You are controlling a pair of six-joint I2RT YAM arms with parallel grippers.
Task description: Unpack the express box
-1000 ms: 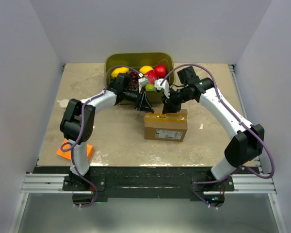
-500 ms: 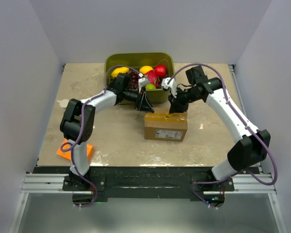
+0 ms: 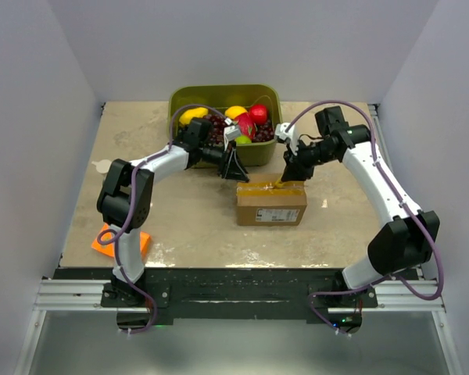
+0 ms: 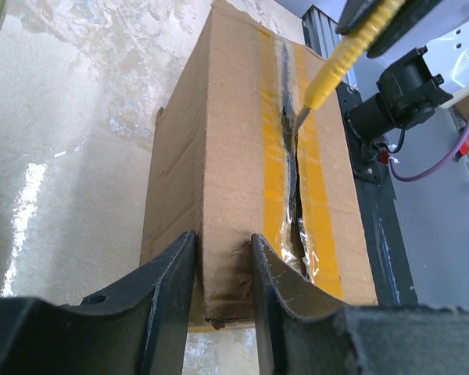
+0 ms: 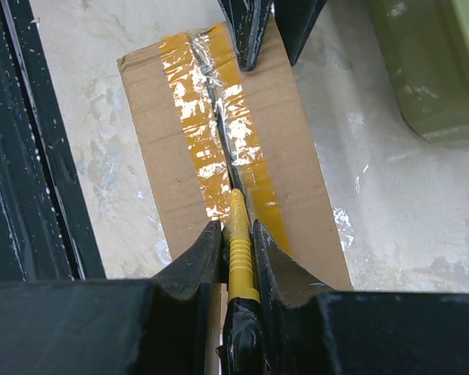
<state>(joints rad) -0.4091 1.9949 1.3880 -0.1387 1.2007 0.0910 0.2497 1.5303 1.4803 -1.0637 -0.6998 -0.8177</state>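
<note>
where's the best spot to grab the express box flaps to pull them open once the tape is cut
Probably at the slit running along the top seam of the express box, coming from above. The tape is already parted there, so a flap edge should be exposed for a finger to hook under and lift outward. The end under the left tool looks most open; the yellow knife in the right tool occupies the other end.

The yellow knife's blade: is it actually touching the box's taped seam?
Touching. The left wrist view shows the yellow knife with its blade tip sunk into the split tape seam of the express box.
</note>
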